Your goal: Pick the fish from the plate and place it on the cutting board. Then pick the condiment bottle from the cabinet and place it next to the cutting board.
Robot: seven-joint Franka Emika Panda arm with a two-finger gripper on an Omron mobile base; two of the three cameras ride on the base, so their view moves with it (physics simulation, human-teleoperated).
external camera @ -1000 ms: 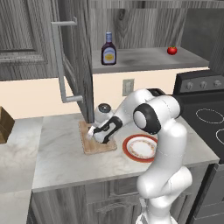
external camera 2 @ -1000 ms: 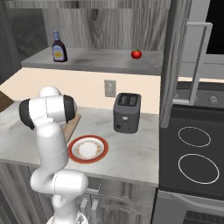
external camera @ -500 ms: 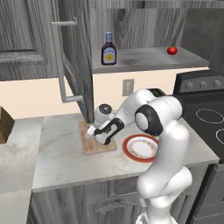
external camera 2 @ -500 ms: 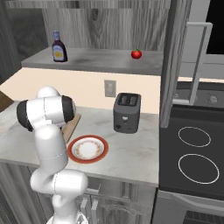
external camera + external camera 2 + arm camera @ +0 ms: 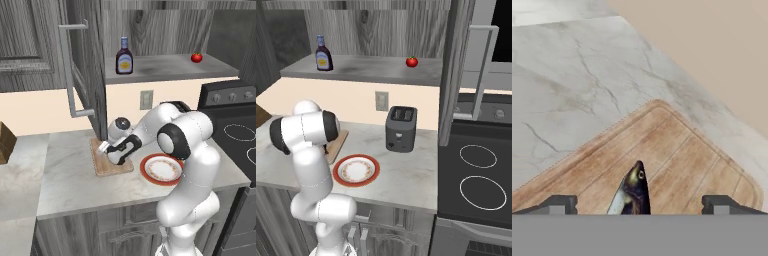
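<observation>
Fingers (image 5: 557,204) spread, fish (image 5: 632,192) between, toaster (image 5: 401,128) apart

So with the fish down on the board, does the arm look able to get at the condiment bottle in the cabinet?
Probably yes: the gripper is open over the fish, the cabinet door stands open, and the condiment bottle stands alone near the shelf's front.

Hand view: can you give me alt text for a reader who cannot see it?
A small dark fish lies on a light wooden cutting board, between the wide-apart fingertips of the open gripper. The board sits on a marbled grey counter beside a beige wall.
</observation>
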